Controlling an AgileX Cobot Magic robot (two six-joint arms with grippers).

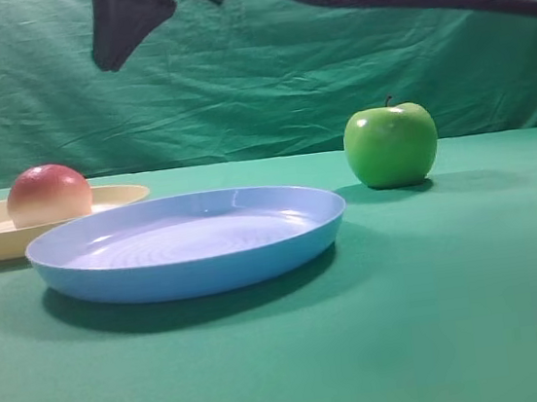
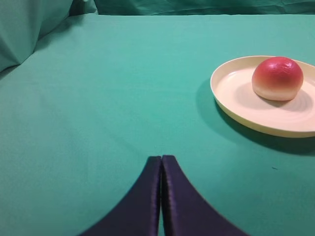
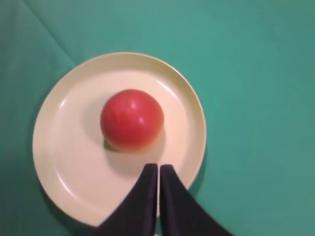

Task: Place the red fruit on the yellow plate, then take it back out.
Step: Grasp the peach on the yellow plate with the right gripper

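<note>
Green cloth everywhere: it covers the table (image 1: 478, 312) and hangs creased as a backdrop (image 1: 330, 66) behind it. Far left on the table sits the yellow plate (image 1: 116, 193), and there it is, the red fruit (image 1: 48, 195), resting inside the plate, roughly in its middle, red on top and fading to cream near its base. Nothing touches it. Nearer and toward the center lies a light blue plate (image 1: 193, 267), its rim overlapping the yellow one in the high view. Off to the right, farther back, a glossy green apple (image 1: 391, 145) stands with its stem up, well apart from both plates.

Up high, the right gripper (image 3: 158, 169) hangs directly above the yellow plate, fingers pressed together with only a thin seam between them, gripping nothing; its tips point at the near side of the fruit in the wrist view. The left gripper (image 2: 161, 160) is likewise clamped closed and empty, over bare cloth, with the plate and fruit off to its right.
</note>
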